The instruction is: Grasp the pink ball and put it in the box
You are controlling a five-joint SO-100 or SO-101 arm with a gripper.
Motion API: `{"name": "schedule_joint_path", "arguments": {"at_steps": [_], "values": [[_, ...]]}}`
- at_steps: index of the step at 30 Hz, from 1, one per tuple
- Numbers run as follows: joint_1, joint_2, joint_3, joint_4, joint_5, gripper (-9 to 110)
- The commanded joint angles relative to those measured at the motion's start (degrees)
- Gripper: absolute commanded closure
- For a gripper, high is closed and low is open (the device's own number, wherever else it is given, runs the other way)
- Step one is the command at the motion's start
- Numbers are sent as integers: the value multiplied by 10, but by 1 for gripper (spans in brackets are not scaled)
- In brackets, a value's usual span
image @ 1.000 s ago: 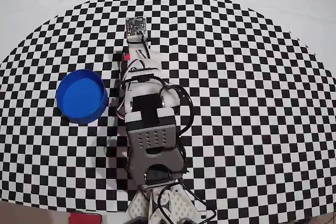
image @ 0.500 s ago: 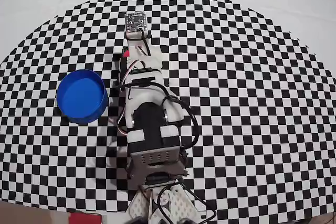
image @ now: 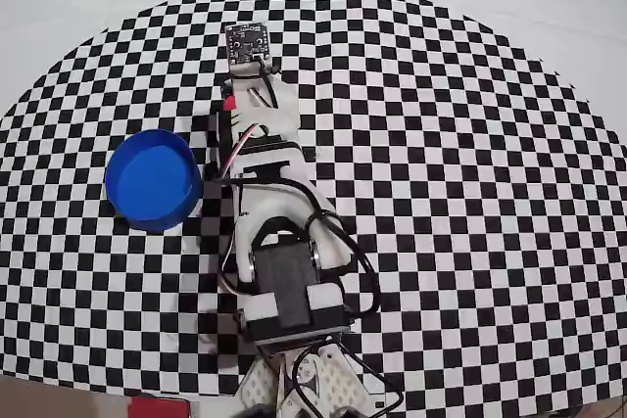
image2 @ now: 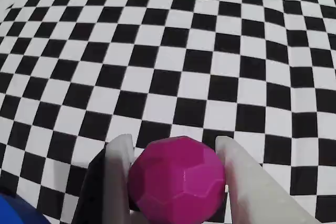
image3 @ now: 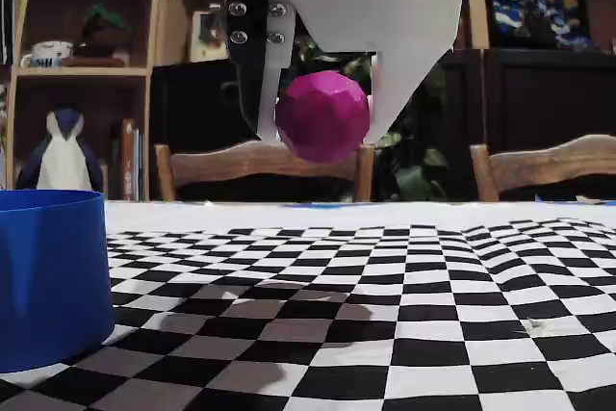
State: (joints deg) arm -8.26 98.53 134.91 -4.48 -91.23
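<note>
The pink ball (image2: 177, 180) is a faceted magenta sphere held between my two white fingers. My gripper (image2: 173, 153) is shut on it. In the fixed view the ball (image3: 322, 115) hangs well above the checkered cloth, with my gripper (image3: 320, 137) clamped on its sides. In the overhead view the arm hides the ball; my gripper (image: 247, 85) points toward the far side of the cloth. The box (image: 152, 178) is a round blue tub to the left of the arm; it also stands at the left of the fixed view (image3: 48, 276), and a blue corner shows in the wrist view (image2: 13, 211).
The black-and-white checkered cloth (image: 441, 144) covers the table. The arm's base (image: 294, 310) sits at the near edge in the overhead view. Chairs (image3: 260, 163) and shelves stand beyond the table's far edge.
</note>
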Motion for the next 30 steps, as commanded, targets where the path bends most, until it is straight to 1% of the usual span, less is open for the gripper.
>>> {"name": "schedule_joint_path", "arguments": {"at_steps": [1, 16, 30], "values": [[-6, 56, 10, -1, 3, 101], [2, 254, 149, 2, 3, 101], [-22, 274, 159, -1, 3, 101]]}}
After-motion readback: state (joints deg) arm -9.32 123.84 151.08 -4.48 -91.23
